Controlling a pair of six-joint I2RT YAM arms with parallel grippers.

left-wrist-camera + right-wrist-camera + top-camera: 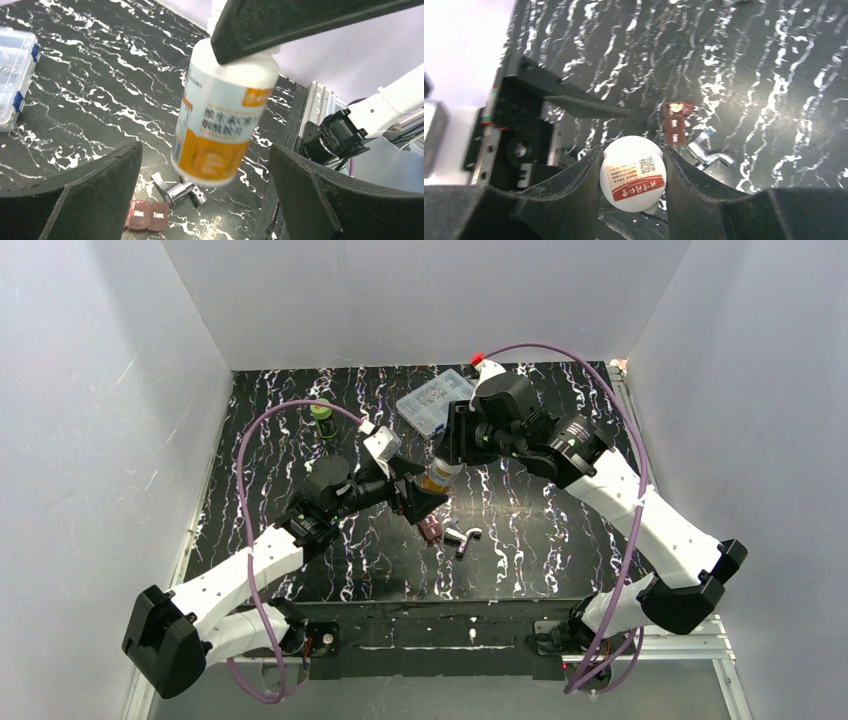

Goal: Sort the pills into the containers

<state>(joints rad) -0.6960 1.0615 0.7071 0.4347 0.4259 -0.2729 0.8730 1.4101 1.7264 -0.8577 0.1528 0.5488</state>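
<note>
A white pill bottle with an orange label (438, 476) hangs tilted above the table. My right gripper (452, 452) is shut on its white cap (633, 172), one finger on each side. In the left wrist view the bottle (220, 125) hangs between the wide-open jaws of my left gripper (205, 160), touching neither. The left gripper (420, 502) sits just below the bottle. The container, a small dark red case (147, 216) marked "Mon." and "Tues.", lies on the table under the bottle (431, 530) and shows in the right wrist view (675, 122). Yellow pills show in the case's open compartment.
A shiny silver metal piece (462, 538) lies right of the red case, also in the left wrist view (180, 191). A clear compartment box (436, 400) stands at the back. A small green bottle (323, 420) stands at the back left. White walls enclose the table.
</note>
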